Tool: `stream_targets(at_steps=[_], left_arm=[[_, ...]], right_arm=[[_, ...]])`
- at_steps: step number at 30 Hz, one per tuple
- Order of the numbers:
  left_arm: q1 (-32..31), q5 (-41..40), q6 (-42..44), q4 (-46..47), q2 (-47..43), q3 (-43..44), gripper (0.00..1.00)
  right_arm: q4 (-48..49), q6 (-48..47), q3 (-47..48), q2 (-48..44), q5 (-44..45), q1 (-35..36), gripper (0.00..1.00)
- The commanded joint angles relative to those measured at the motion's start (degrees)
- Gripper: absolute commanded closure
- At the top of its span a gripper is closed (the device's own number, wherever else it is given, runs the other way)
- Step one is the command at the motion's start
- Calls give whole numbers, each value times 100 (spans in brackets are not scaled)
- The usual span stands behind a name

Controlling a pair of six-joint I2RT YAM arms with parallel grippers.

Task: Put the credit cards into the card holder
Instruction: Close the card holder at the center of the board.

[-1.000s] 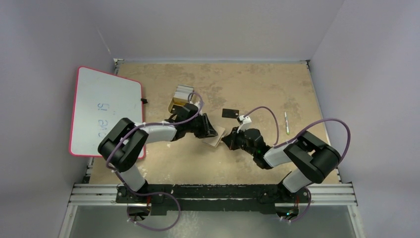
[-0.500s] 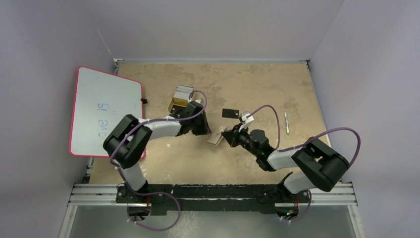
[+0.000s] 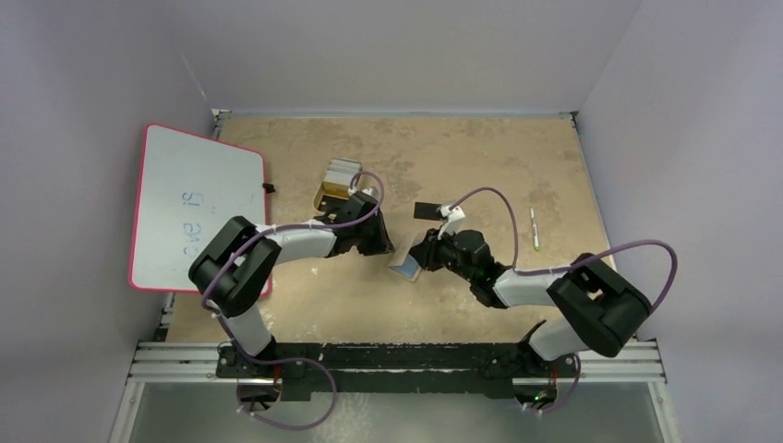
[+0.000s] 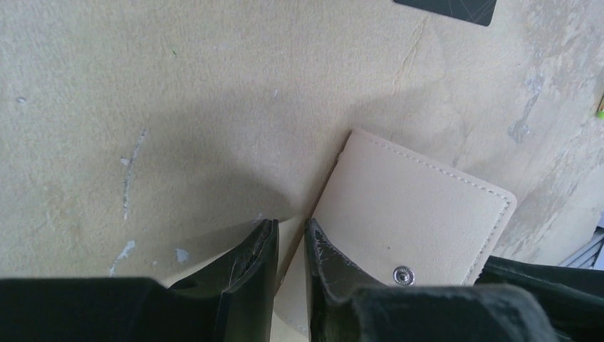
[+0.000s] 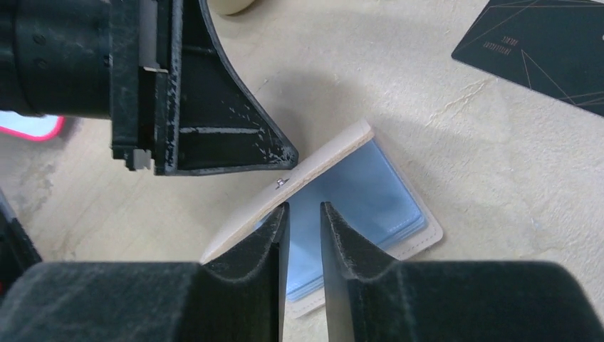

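Print on black card (image 5: 541,43) and whiteboard (image 3: 198,208) scrawl unreadable. Open card holder (image 3: 404,269) mid desk (image 3: 480,157), cover raised, edge inside narrow gap of left pincer (image 4: 290,246); grip unclear. Over its blue pockets, right pincer (image 5: 304,217) slightly apart, empty.

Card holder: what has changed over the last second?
The card holder, tan side up a second ago, has been swung open; its blue inside now shows. The left gripper has its jaws slightly apart at the raised cover; the right gripper has its jaws slightly apart beside it. Black card, whiteboard and pen stayed put.
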Motion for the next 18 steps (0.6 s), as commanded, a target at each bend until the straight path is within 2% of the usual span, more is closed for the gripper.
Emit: stream_targets(at_steps=[1,4,7,13,18], left_arm=[[-204,67,-59,-178,-181,79,80],[-256,1,-38,-304,-146,213,80],[-277,-105,17,-445,-193,259,80],[-400,-225,74,-649,-441,455,80],[-494,-81,89,-589,-464,678,79]], right_arm=[[-239,472,-86,-486,86,29,78],[-478,496,-55,-431,215,30,78],[-1176,720,153,-551,281,29,71],[-3174,1860,619,-1504,610,38,63],[-4230,2407,819,-2417,1117,38,59]])
